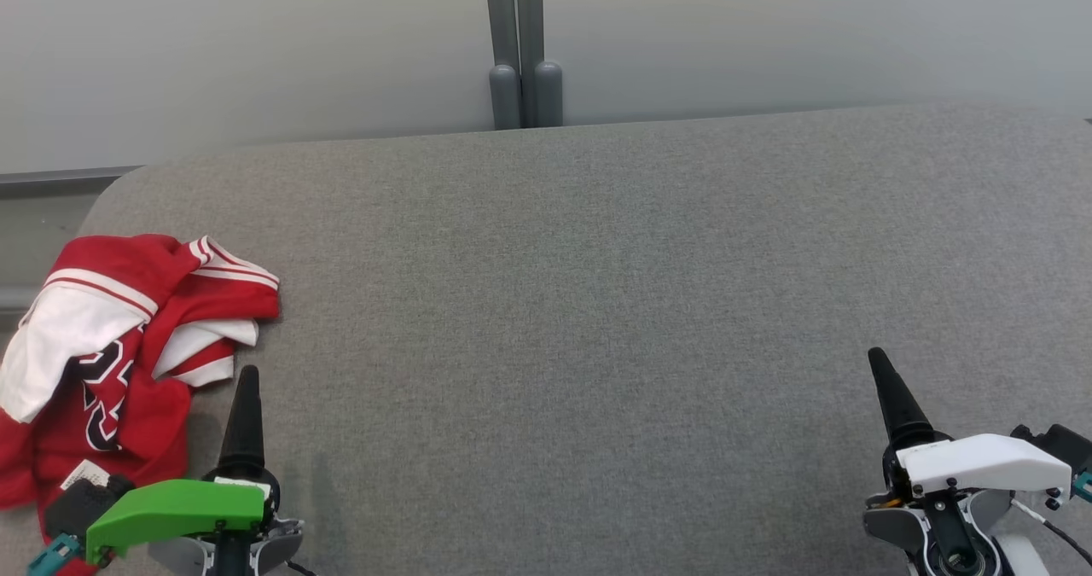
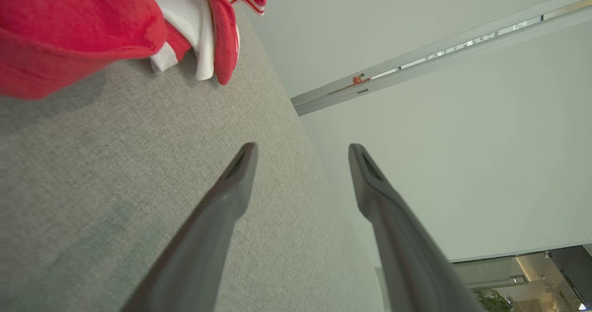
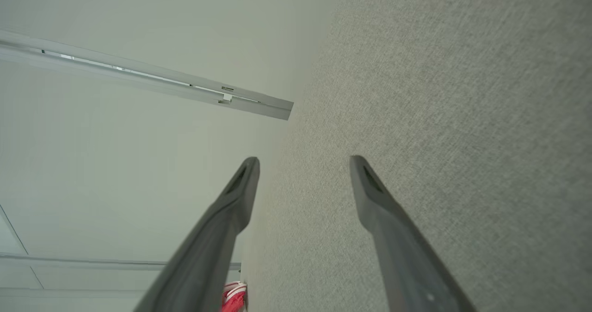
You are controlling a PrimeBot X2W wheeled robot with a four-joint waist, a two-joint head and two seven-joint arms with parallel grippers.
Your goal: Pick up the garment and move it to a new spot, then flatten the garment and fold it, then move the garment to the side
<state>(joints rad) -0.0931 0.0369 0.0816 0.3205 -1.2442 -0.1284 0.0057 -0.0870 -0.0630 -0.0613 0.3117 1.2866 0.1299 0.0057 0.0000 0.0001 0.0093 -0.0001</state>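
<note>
The garment (image 1: 111, 354) is a red and white jersey with dark numerals, lying crumpled at the left edge of the grey fabric surface (image 1: 597, 303). My left gripper (image 1: 247, 380) sits just right of it at the lower left. In the left wrist view its fingers (image 2: 300, 150) stand apart with nothing between them, and the garment (image 2: 92, 25) fills the upper left corner. My right gripper (image 1: 883, 367) rests at the lower right, far from the cloth. Its fingers (image 3: 303, 162) are open and empty too, with a bit of the garment (image 3: 233, 296) far off.
A grey pillar (image 1: 522, 47) stands behind the surface's far edge against a pale wall. The surface's rounded left corner (image 1: 111, 196) lies just beyond the garment. Wide bare fabric stretches between the two grippers.
</note>
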